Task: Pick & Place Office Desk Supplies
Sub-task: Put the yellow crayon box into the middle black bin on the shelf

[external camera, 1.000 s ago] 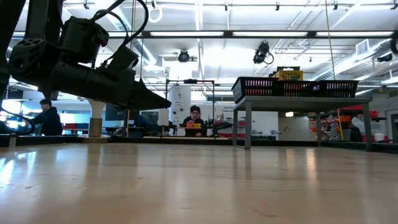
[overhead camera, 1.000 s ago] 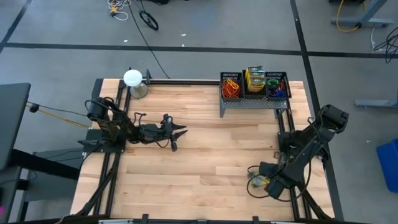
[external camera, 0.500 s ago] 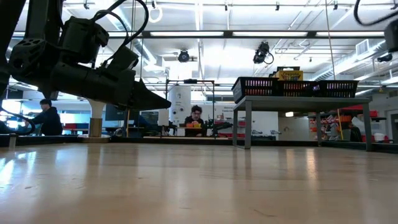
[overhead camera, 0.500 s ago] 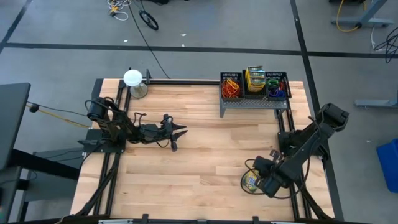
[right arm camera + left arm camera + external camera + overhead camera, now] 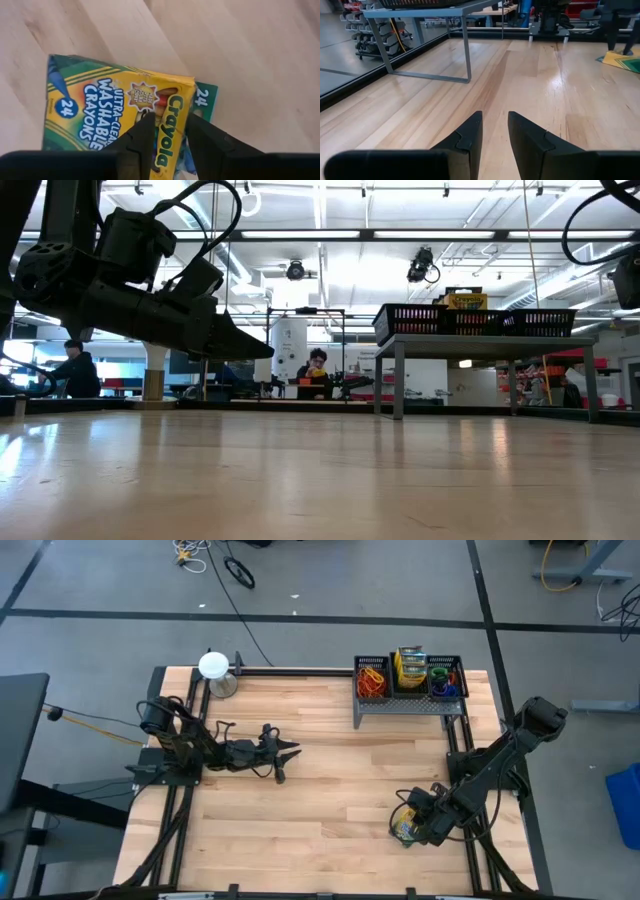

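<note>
A yellow-and-green crayon box (image 5: 403, 831) lies on the table near the right front corner. My right gripper (image 5: 411, 823) points down at it. In the right wrist view its open fingers stand on either side of the box's narrow yellow "Crayola" side (image 5: 171, 131). My left gripper (image 5: 288, 752) hovers level over the table's left half, open, with nothing between its fingers (image 5: 495, 135). More crayon boxes and coloured rubber bands sit in the black mesh rack (image 5: 408, 680) at the far edge. My right gripper comes at the crayon box from above with a finger (image 5: 142, 137) over the printed front and the other beyond the yellow side. I cannot tell whether either finger touches the box.
The rack stands raised on a grey frame (image 5: 400, 370) at the far right. A white round-topped object (image 5: 213, 665) stands at the far left corner. Bare wood lies between the two arms. People sit at desks in the room beyond (image 5: 316, 370).
My right gripper has shifted a little toward the table's left over the crayon box and has tipped to point more steeply down. The right arm has come further into the low view's right edge.
</note>
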Controlling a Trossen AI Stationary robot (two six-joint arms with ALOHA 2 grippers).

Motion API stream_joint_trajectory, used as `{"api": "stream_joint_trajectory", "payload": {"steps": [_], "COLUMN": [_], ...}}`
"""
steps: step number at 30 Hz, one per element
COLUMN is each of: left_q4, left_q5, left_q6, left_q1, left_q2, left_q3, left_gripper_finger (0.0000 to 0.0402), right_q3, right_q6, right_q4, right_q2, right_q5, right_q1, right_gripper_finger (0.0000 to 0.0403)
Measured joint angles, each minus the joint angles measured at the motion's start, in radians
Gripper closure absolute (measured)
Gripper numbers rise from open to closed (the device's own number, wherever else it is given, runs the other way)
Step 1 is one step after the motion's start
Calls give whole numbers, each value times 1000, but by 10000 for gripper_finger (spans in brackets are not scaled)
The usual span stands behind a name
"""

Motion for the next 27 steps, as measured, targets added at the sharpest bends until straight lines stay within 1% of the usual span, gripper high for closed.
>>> {"api": "stream_joint_trajectory", "payload": {"steps": [4, 8, 11, 14, 16, 18, 22, 24, 25, 27], "left_q4": [0, -1, -1, -4, -5, -5, -5, -5, -6, -6], "left_q5": [0, 0, 0, 0, 0, 0, 0, 0, 0, 1], "left_q6": [0, -3, -3, -4, -3, -3, -4, -4, -4, -8], "left_q1": [0, 0, 0, 0, 0, 0, 0, 0, 0, 0], "left_q2": [0, 0, 0, 0, 0, 0, 0, 0, 0, 0], "left_q3": [0, 0, 0, 0, 0, 0, 0, 2, 5, 13], "left_gripper_finger": [303, 303, 303, 303, 303, 303, 303, 303, 303, 303], "right_q3": [-1, -1, -29, -73, -90, -94, -81, -59, -47, -25], "right_q6": [15, 39, 28, 27, 27, 18, -62, -97, -114, -140], "right_q4": [-34, -62, -3, 80, 114, 118, 107, 109, 113, 109], "right_q2": [-53, -65, -62, -63, -64, -67, -84, -101, -112, -126], "right_q5": [2, -3, -24, -26, -25, -24, -26, -11, 0, 25], "right_q1": [0, 1, 2, 2, 2, 2, 2, 2, 2, 2], "right_gripper_finger": [286, 265, 251, 251, 263, 285, 346, 380, 390, 393]}}
